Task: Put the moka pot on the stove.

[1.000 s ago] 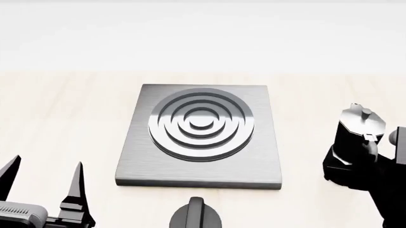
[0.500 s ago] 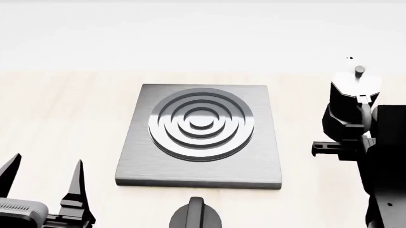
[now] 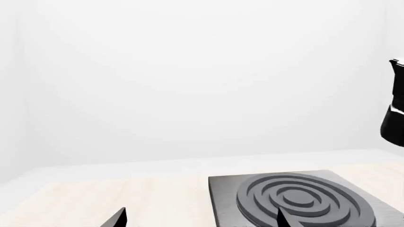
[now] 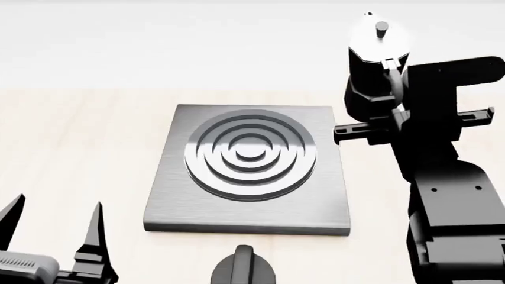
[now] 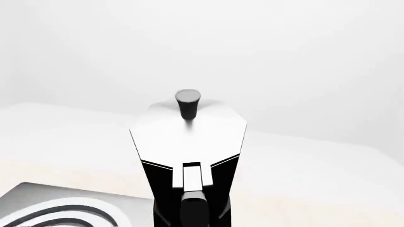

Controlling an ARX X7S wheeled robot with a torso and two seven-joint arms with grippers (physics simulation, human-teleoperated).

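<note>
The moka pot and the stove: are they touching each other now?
Apart. In the left wrist view the moka pot hangs high, with clear white background between it and the stove below.

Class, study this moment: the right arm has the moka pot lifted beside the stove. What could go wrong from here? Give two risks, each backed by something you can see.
1. The moka pot hangs high, right of the stove, not over the ring burner. Released now, it would likely fall onto the table.
2. The right gripper seems to hold it from the handle side, so it could tilt during the sideways move and land crooked.
</note>
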